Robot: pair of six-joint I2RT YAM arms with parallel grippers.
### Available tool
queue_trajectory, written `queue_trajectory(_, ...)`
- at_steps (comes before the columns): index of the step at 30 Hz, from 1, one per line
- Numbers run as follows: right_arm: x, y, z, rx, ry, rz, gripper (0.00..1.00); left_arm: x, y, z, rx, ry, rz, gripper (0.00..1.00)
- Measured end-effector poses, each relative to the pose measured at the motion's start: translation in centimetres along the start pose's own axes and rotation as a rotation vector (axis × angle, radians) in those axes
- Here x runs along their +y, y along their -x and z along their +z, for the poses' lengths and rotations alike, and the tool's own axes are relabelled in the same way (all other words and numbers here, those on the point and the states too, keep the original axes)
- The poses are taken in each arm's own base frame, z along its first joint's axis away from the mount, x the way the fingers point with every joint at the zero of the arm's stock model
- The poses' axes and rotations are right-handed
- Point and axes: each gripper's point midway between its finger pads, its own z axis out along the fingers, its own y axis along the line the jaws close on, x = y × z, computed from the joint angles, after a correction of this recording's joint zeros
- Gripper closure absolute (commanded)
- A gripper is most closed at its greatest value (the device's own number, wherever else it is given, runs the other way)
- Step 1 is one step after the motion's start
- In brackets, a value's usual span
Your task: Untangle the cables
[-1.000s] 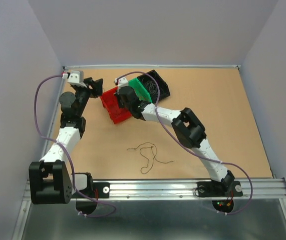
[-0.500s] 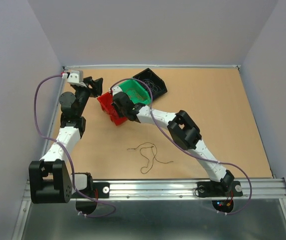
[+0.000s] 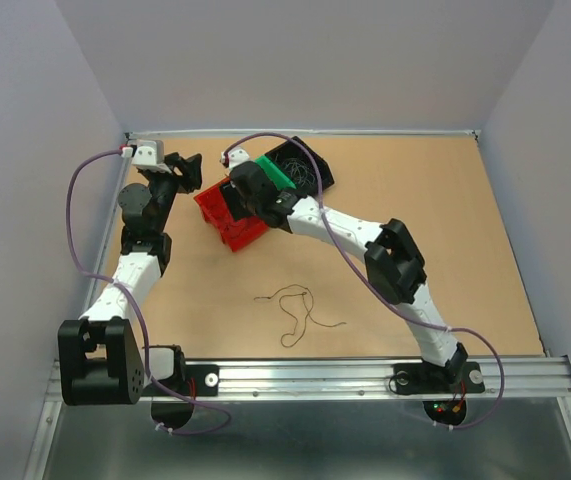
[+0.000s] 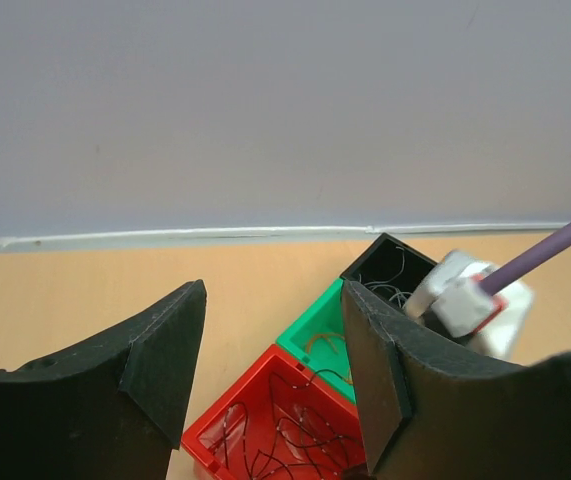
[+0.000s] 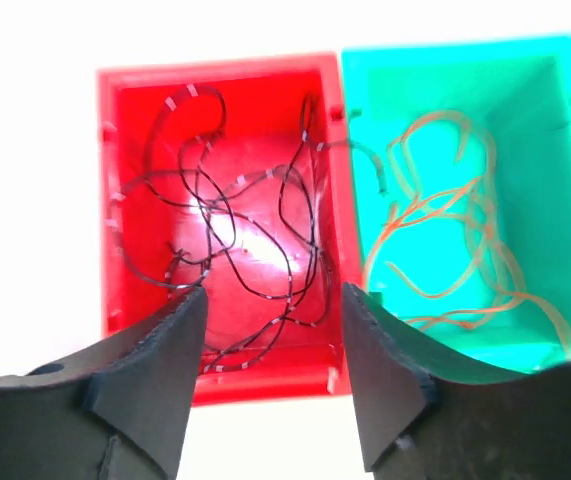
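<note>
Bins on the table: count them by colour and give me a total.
Red bin: 1
Green bin: 1
Black bin: 1
Total: 3

cables | thin dark loose tangle (image 3: pixel 298 308) lay flat mid-table (image 3: pixel 445 250) | dark curly wires (image 5: pixel 230 250) filled red bin (image 5: pixel 110 200) | pale orange wires (image 5: pixel 455 240) in green bin (image 5: pixel 555 120) | thin strands (image 3: pixel 305 178) in black bin (image 3: pixel 327 172)
</note>
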Motion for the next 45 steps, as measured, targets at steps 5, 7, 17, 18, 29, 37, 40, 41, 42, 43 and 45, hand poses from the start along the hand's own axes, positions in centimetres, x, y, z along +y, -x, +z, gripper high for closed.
queue_trajectory(5,-0.3,3.8,-3.9,-0.071,0.026,0.034,0.26,0.2,-0.9,0.2,0.022,0.002,-0.003,0.28)
queue_trajectory(7,-0.4,3.8,-5.2,-0.073,0.041,0.044,0.25,0.2,-1.6,0.2,0.046,-0.004,-0.005,0.26)
queue_trajectory(17,-2.2,-8.0,-14.4,0.147,0.123,0.086,0.00,-0.5,-3.0,0.2,0.092,-0.033,0.007,0.01)
queue_trajectory(18,-2.7,-9.7,-15.7,0.167,0.128,0.083,0.00,-0.6,-3.1,0.2,0.093,-0.034,0.009,0.01)
queue_trajectory(29,-1.4,-20.9,-18.9,0.366,0.209,0.056,0.00,-1.6,-3.1,0.1,0.078,-0.054,0.046,0.01)
queue_trajectory(37,2.7,-23.4,-18.9,0.399,0.271,-0.038,0.00,-1.8,-2.7,0.1,0.065,-0.059,0.054,0.01)
queue_trajectory(40,3.5,-23.6,-18.9,0.398,0.272,-0.077,0.00,-1.8,-2.6,0.1,0.060,-0.060,0.057,0.01)
queue_trajectory(41,3.9,-23.7,-18.7,0.399,0.268,-0.092,0.00,-1.8,-2.6,0.2,0.059,-0.061,0.057,0.01)
queue_trajectory(42,4.3,-23.6,-18.4,0.395,0.265,-0.110,0.03,-1.9,-2.6,0.2,0.059,-0.062,0.058,0.01)
queue_trajectory(43,4.5,-23.5,-18.2,0.392,0.260,-0.121,0.05,-1.9,-2.6,0.2,0.058,-0.063,0.059,0.01)
queue_trajectory(45,5.1,-23.3,-17.5,0.383,0.244,-0.141,0.10,-2.0,-2.5,0.2,0.055,-0.066,0.061,0.01)
